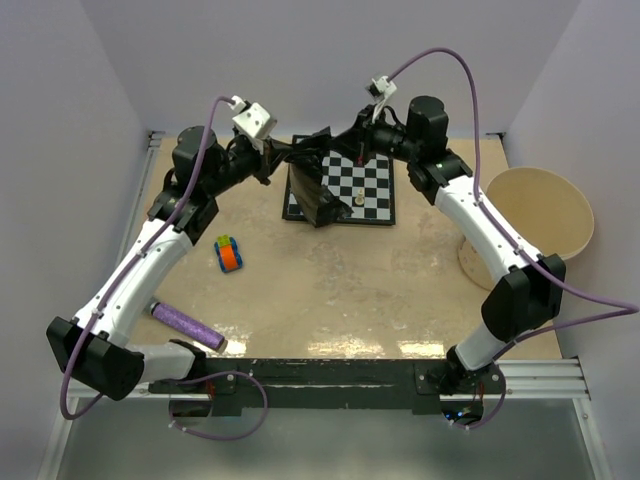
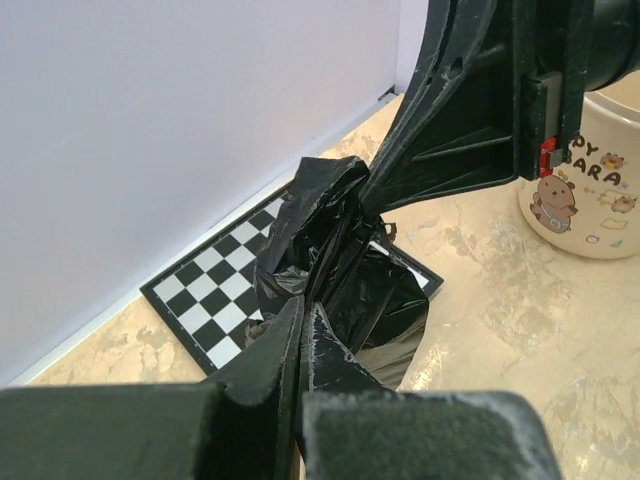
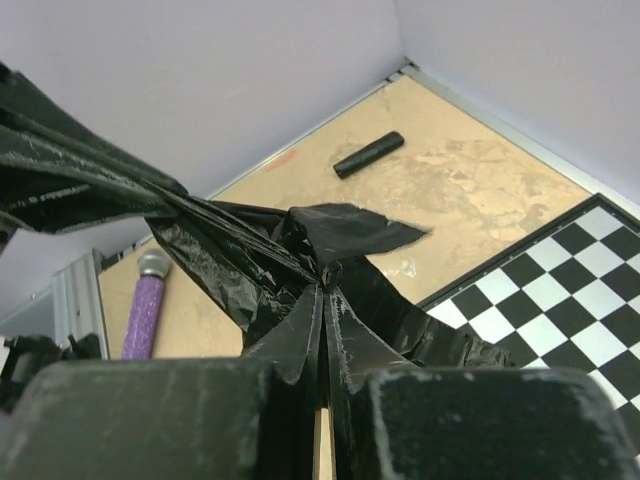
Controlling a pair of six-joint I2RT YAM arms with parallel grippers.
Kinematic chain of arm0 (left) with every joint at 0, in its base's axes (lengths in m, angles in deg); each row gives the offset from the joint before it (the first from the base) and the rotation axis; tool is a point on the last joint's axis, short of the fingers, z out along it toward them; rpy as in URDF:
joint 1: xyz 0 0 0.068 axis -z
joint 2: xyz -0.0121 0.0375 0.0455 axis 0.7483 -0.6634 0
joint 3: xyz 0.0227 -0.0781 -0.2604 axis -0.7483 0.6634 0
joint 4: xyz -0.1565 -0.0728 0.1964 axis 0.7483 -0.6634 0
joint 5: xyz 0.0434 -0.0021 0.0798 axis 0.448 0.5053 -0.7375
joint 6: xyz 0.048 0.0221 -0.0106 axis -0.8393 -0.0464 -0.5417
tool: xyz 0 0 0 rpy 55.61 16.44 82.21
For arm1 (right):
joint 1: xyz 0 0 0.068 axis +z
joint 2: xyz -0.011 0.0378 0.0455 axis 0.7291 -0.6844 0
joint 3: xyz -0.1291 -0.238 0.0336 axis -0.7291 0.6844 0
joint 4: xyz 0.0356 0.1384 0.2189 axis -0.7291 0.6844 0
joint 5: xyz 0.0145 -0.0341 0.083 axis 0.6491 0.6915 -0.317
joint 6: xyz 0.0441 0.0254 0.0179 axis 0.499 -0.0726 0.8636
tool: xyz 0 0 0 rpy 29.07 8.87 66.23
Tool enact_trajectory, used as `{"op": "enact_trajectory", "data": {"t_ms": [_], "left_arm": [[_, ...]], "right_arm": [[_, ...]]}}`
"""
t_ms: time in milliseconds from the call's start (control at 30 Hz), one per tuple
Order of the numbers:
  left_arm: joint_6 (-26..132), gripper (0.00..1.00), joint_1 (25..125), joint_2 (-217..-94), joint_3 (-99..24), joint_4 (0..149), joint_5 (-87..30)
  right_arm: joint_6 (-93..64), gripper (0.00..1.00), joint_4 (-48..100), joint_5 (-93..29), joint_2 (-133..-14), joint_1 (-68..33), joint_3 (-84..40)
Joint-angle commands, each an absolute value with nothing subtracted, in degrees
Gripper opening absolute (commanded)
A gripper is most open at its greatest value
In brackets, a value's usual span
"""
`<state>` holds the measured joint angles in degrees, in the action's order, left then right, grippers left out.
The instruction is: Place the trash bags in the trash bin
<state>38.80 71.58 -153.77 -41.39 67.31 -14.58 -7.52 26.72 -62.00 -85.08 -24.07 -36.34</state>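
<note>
A wrinkly black trash bag (image 1: 315, 185) hangs stretched between my two grippers above the left part of the chessboard (image 1: 372, 190). My left gripper (image 1: 277, 160) is shut on the bag's left edge; its fingertips pinch the film in the left wrist view (image 2: 305, 305). My right gripper (image 1: 341, 148) is shut on the bag's upper right edge, seen in the right wrist view (image 3: 326, 282). A short black roll (image 3: 368, 154) lies on the table near the wall. The cream-beige trash bin (image 1: 538, 215) stands at the right edge, apart from the bag; it also shows in the left wrist view (image 2: 590, 190).
A purple microphone lies at the front left, beside the left arm. A small colourful toy block (image 1: 229, 253) lies left of centre. A small chess piece stands on the board by the bag. Walls close the back and both sides.
</note>
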Motion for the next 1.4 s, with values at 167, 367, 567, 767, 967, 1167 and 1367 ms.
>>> {"op": "enact_trajectory", "data": {"t_ms": [167,367,567,767,967,1167,1367], "left_arm": [[35.7,0.27,71.0,-152.5,-41.7,67.3,-3.2],[33.4,0.48,71.3,-154.1,-44.5,65.2,-1.5],[28.8,0.48,72.1,-157.9,-50.0,62.3,-3.0],[24.5,0.69,72.4,-160.0,-55.5,57.4,-2.7],[15.0,0.73,72.4,-160.2,-60.5,49.6,-8.0],[4.8,0.68,73.2,-162.9,-64.8,42.0,-6.3],[2.0,0.6,75.1,-170.4,-72.4,34.8,-7.0]], "right_arm": [[-8.2,0.0,22.9,-67.8,-84.6,-24.9,-37.7],[-18.2,0.0,30.1,-64.4,-85.2,-21.5,-43.1],[-19.7,0.0,31.3,-62.3,-85.0,-20.4,-43.5],[-23.5,0.0,33.6,-58.6,-84.3,-20.2,-43.2],[-25.8,0.0,35.4,-56.8,-83.8,-19.9,-43.7],[-28.3,0.0,36.6,-56.3,-83.6,-18.8,-43.8],[-29.5,0.0,36.7,-56.3,-83.4,-17.6,-44.0]]}}
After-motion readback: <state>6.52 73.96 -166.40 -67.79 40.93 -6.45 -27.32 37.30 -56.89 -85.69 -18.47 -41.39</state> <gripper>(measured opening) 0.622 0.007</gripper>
